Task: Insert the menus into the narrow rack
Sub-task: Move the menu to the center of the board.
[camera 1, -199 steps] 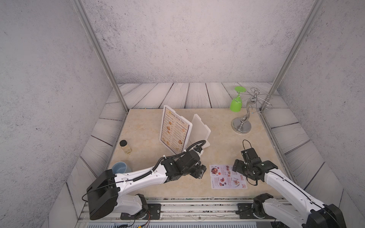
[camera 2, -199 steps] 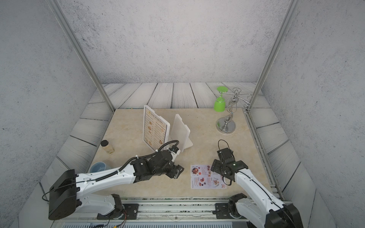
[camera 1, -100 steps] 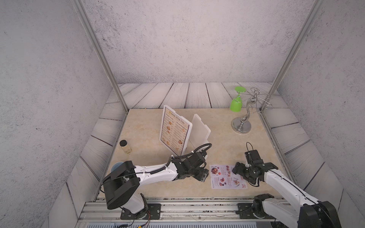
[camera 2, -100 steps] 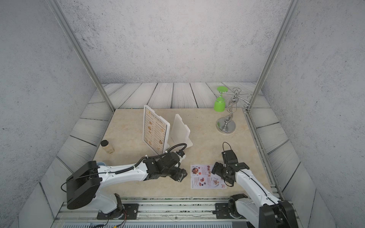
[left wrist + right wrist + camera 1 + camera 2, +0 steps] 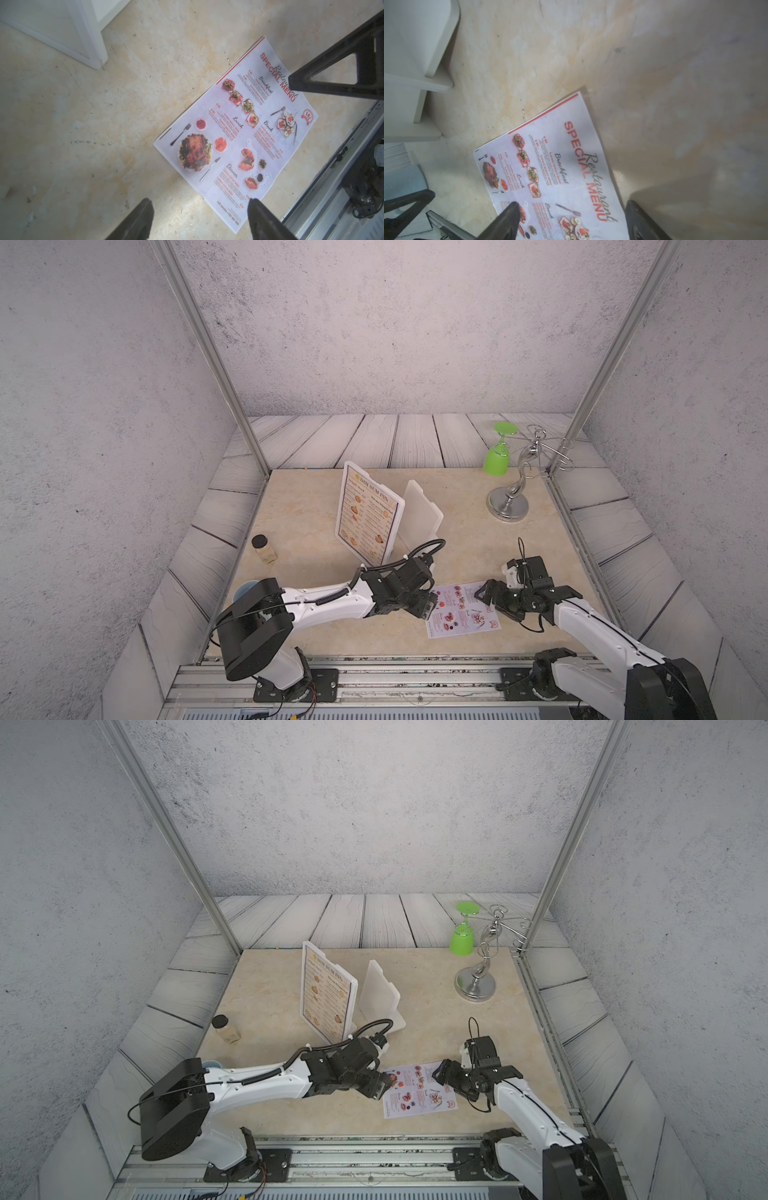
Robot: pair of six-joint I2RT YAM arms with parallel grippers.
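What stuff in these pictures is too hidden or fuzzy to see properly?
- Blue cup: both top views, left arm covers most of it.
- DIM SUM INN menu: top views, print too small to read.
- Rack: top views, left arm hides its near end.
- SPECIAL MENU: right wrist view, cut off by the picture's edge; left wrist view, the right end effector covers part of its heading; small print blurred.

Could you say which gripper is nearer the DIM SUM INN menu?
Left. The left gripper sits just before the DIM SUM INN menu; the right gripper lies farther right.
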